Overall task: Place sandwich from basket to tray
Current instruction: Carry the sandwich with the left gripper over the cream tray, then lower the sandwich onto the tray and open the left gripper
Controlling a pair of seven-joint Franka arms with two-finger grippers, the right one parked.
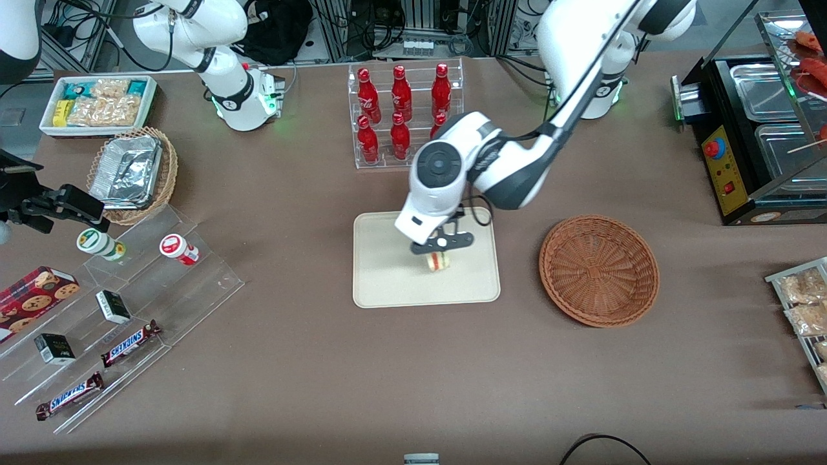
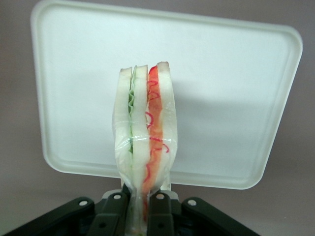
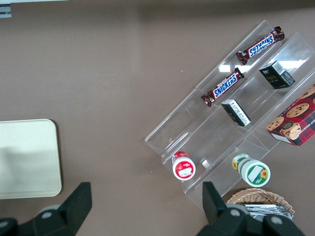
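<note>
gripper [image 1: 439, 253] clamped on the sandwich [image 1: 439, 261] | hanging over the tray [image 1: 387, 284] | basket [image 1: 599, 269] sits beside tray

Bottle rack: red bottles [image 1: 400, 116] lined up in clear tiers.
Acrylic steps: Snickers bars [image 1: 129, 343], cookie box [image 1: 35, 297], two small tubs.
Wicker basket: crumpled foil trays [image 1: 126, 171].
White bin: snack packets [image 1: 97, 103].

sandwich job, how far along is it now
Done: the round reddish-brown wicker basket is empty. In hand: the claw is shut on the triangular white-bread sandwich, over the flat cream rectangular tray. Left: let go of it on the tray.
</note>
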